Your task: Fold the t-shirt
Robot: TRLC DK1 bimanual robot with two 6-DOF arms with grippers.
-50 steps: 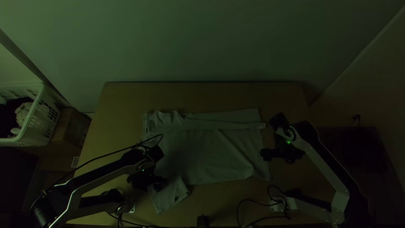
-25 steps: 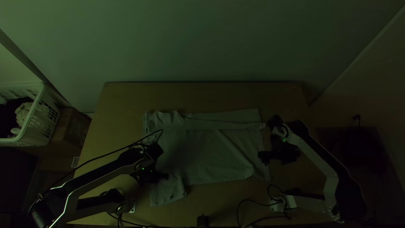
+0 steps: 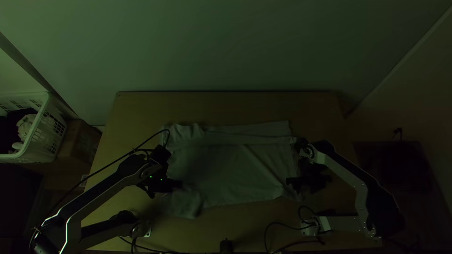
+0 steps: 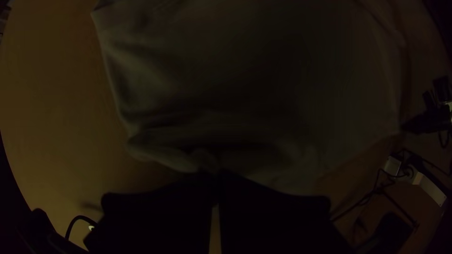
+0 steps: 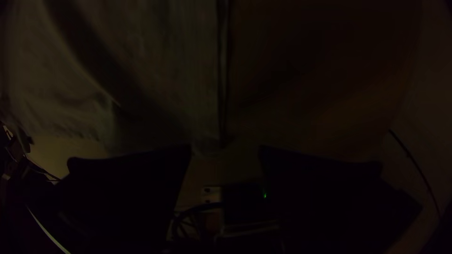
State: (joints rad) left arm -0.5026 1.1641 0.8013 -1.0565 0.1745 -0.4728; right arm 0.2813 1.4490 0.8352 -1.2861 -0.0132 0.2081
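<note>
One pale t-shirt (image 3: 230, 169) lies in the middle of the top view, its long axis running from left to right. Most of it is spread flat, with a narrow band folded along its upper side. Its lower left part is rumpled and hangs a little below the rest.

At that lower left part is the left gripper (image 3: 179, 184), its two fingers pinched together on a bit of bunched cloth, with the body of the shirt reaching away to the upper right of the frame.

At the opposite end is the right gripper (image 5: 226, 149), its fingers wide apart with nothing between them. In the top view it sits by the shirt's right edge, just above the lower right corner. In the right wrist view, that edge points straight toward the gap between the fingertips; whether they touch the cloth, I cannot tell.

Each arm is therefore nearer its own end. The next move probably needs the right gripper to close on the lower right corner, so both can carry the lower side upward across the long axis. Taking too little cloth there could make the fold skew.
</note>
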